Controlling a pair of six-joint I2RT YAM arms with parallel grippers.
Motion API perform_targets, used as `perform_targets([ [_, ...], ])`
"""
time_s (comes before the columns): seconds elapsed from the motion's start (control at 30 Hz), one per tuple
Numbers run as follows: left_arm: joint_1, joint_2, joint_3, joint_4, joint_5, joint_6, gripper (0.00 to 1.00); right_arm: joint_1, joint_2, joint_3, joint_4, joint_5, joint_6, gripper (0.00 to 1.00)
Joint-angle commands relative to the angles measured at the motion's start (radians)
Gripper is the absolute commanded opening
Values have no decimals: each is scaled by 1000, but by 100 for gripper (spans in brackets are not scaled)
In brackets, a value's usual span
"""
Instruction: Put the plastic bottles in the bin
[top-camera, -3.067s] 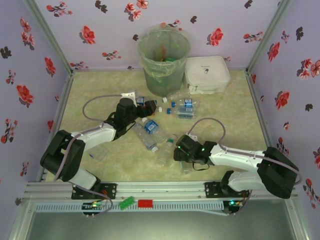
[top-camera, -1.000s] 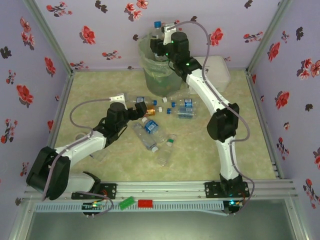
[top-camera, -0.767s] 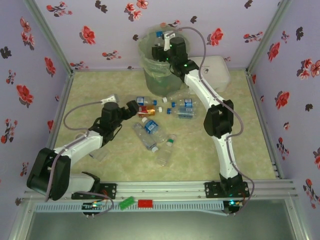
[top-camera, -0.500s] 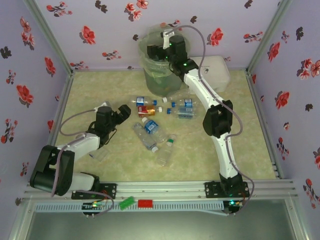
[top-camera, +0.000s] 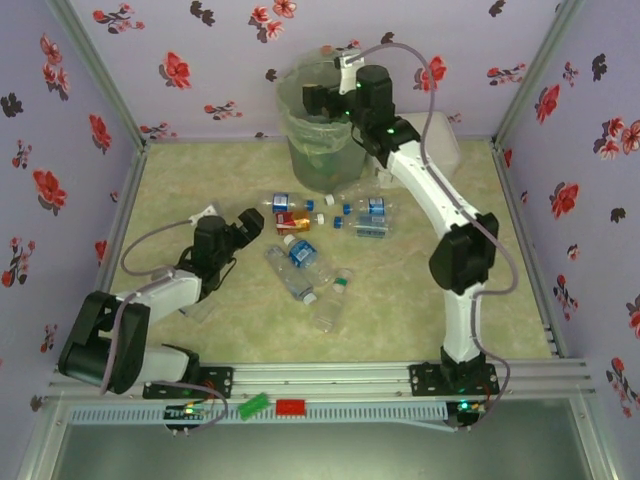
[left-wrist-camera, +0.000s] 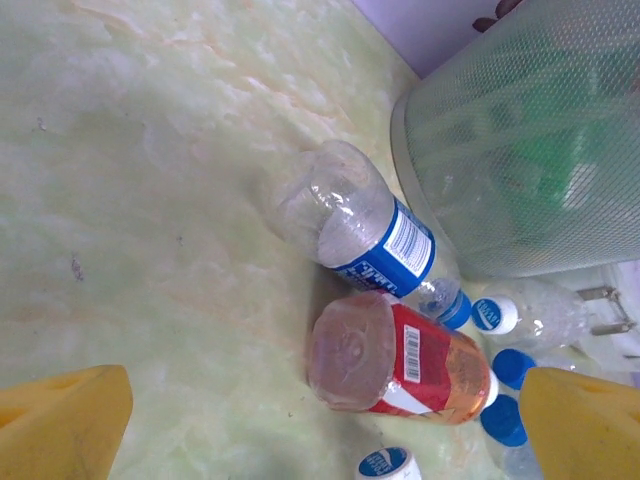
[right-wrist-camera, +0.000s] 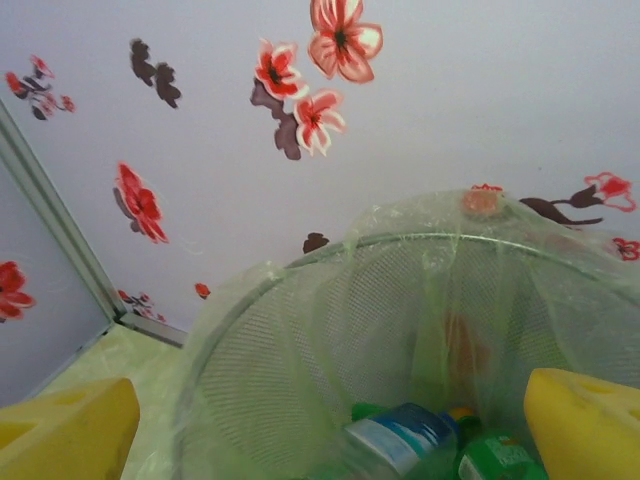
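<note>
Grey-green mesh of the bin (right-wrist-camera: 300, 370) directly below and ahead of the right gripper (right-wrist-camera: 325, 425), jaws spread wide with nothing between them. Down inside, through the thin bag lining, as seen from that wrist: a blue-labelled bottle (right-wrist-camera: 395, 435) between the jaws and a green bottle (right-wrist-camera: 500, 455) nearer the right-hand finger. From overhead, the right gripper (top-camera: 318, 100) poised above the mouth of the bin (top-camera: 310, 160), contents there reduced to a green blur, and a white box (top-camera: 440, 140) partly hidden behind the arm. Low over the table (top-camera: 170, 190), the left gripper (top-camera: 250, 222), likewise released and empty. Just ahead of its jaws in the wrist view: a red-labelled bottle (left-wrist-camera: 395, 360) on its side, base toward the camera, barcode showing; beyond it, close alongside, a clear bottle (left-wrist-camera: 355, 225) with a blue label, also base-first. Past both, toward the right-hand finger, blue caps (left-wrist-camera: 515, 365) of further bottles, then the bin wall rising behind. Overhead again, a wider spread: the red-labelled bottle (top-camera: 290, 222) just off the left fingertips, a cluster of bottles (top-camera: 365, 215) farther ahead, two more bottles (top-camera: 300, 255) lying to the right of the jaws, and a crushed bottle (top-camera: 200, 308) back beside the left forearm.
</note>
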Motion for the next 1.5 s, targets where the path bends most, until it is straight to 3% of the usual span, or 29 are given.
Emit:
perform_targets([
  [0.0, -91, -62, 38, -92, -157, 100, 100, 16, -132, -163, 42, 0, 27, 100],
  [0.07, -152, -79, 87, -198, -224, 153, 100, 22, -219, -311, 81, 18, 50, 100],
  [0.27, -257, -85, 169, -405, -236, 140, 100, 42, -436, -658, 148, 91, 120, 100],
  [0.5, -408, -101, 236, -743, -236, 134, 100, 75, -560, -862, 37, 265, 237, 100],
  [0.63, -461, -106, 236, -874, -215, 110, 100, 76, -592, -975, 44, 302, 275, 100],
  [0.83, -495, -58, 227, -895, -158, 63, 100, 77, -608, -1106, 141, 288, 320, 100],
  [1.17, -498, 96, 310, -858, -152, 69, 100, 96, -542, -1103, 178, 220, 326, 100],
  [1.47, -422, 195, 312, -817, -147, 43, 100, 99, -521, -1105, 176, 227, 305, 100],
])
